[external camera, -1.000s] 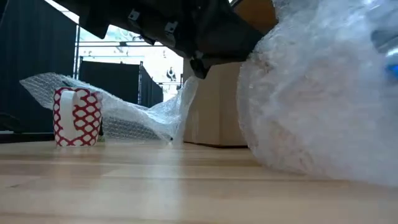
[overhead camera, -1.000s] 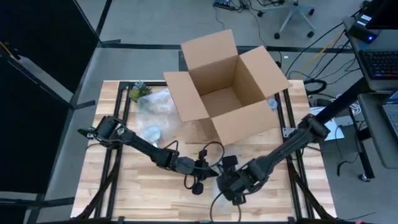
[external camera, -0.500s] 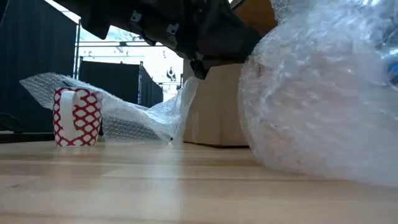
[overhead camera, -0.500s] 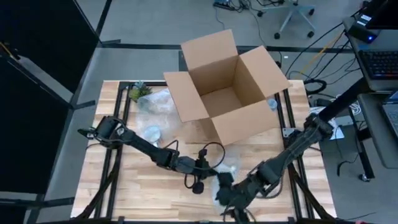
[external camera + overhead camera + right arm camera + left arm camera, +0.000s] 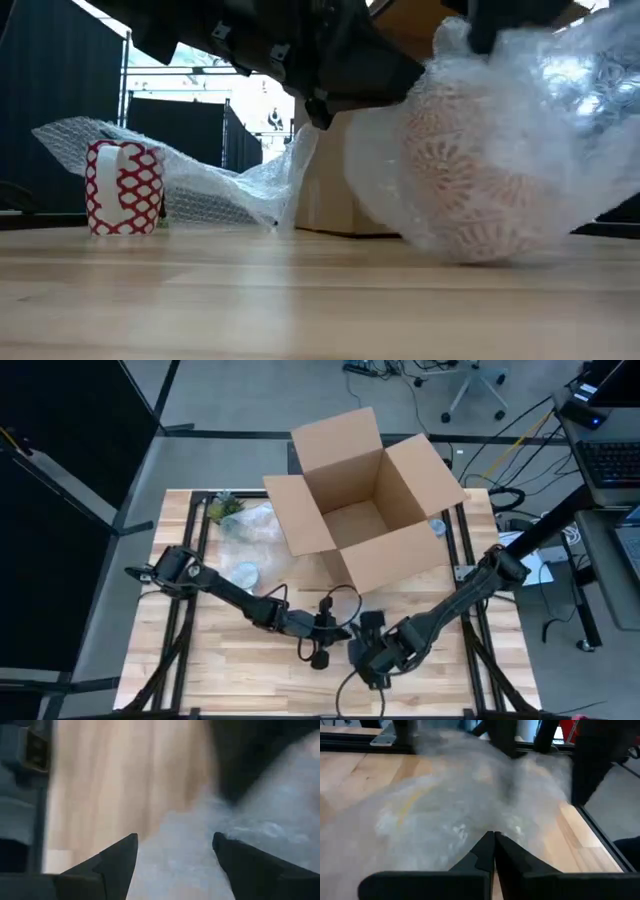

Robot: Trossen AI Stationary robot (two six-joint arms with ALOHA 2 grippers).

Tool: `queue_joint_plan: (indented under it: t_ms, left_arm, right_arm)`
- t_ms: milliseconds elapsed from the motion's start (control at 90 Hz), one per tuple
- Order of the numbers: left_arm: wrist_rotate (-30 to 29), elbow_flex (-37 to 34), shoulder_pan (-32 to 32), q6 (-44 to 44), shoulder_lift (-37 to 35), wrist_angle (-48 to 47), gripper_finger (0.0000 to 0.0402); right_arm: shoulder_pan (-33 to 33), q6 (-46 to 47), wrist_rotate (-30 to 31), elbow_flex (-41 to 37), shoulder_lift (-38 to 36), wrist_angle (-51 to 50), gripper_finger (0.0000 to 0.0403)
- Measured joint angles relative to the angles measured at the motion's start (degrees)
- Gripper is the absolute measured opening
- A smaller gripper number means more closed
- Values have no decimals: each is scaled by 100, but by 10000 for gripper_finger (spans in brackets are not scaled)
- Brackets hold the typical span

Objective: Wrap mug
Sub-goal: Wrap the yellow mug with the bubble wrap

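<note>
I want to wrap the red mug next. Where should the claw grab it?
Probably by the rim, from above: the mug stands upright on the table, its top is free, and bubble wrap lies close behind it, crowding a side approach.

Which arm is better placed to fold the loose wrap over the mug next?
Right: the right gripper is open over the bubble wrap, while the left gripper is shut beside it.

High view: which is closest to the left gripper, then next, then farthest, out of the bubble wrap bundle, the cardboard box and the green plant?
From the left gripper, near the table's front middle:
1. Bubble wrap bundle: right at its fingertips, between the two grippers.
2. Cardboard box: behind it, at the table's back middle.
3. Green plant: farthest, at the back left corner.
</note>
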Motion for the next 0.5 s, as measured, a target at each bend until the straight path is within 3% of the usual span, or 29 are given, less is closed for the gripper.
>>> queue_joint_plan:
  t_ms: [222,500]
  left_arm:
    - [21,-2,0,4,0,2,0]
    - [24,-2,2,-19,0,35,0]
  right_arm:
    - [-51,-249,115,0,-27,-131,251]
    - [-287,-754,-56,-134,457,-222,251]
